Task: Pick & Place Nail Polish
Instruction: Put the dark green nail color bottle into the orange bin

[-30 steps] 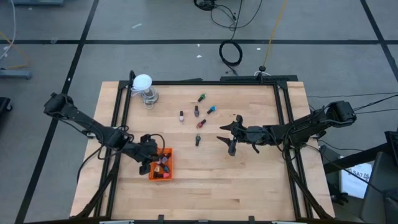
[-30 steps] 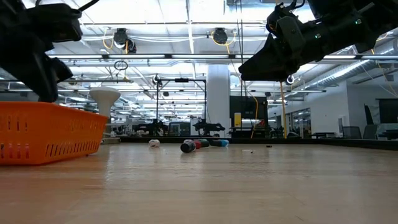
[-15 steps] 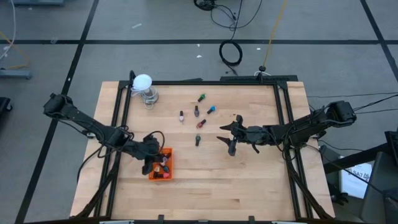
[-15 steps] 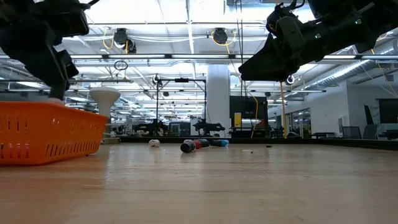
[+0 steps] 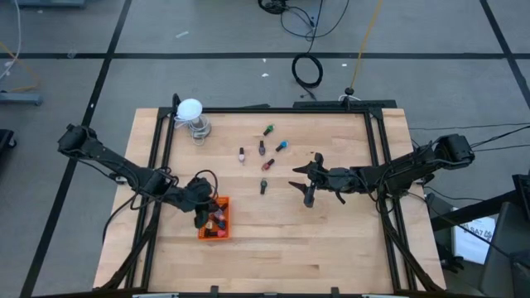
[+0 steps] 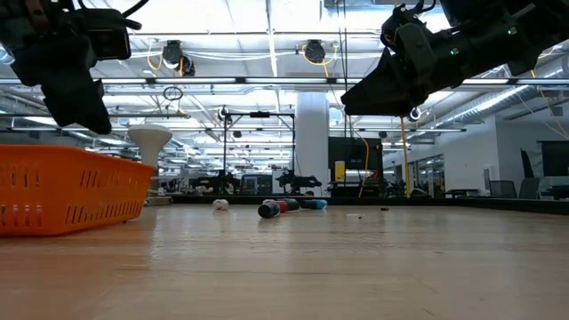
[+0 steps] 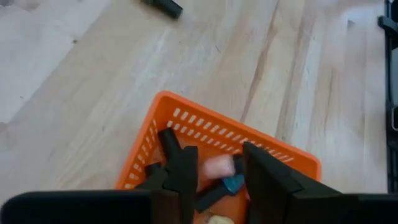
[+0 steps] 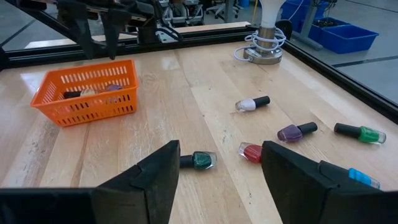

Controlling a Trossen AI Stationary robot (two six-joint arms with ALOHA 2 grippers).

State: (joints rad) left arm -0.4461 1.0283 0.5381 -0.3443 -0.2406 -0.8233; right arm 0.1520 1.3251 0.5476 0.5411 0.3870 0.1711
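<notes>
From above, I see my left gripper (image 5: pixel 204 211) over the orange tray (image 5: pixel 214 233), which holds several nail polish bottles (image 5: pixel 218 222); six more bottles (image 5: pixel 263 187) lie loose mid-counter (image 5: pixel 331 240). My right gripper (image 5: pixel 303 187) hangs beside them. At table height, the tray (image 6: pixel 62 191) sits under the left gripper. My left wrist camera shows the fingers (image 7: pixel 182 174) slightly apart, empty, above the tray's bottles. My right wrist camera shows wide, empty jaws facing a green bottle (image 8: pixel 199 160).
</notes>
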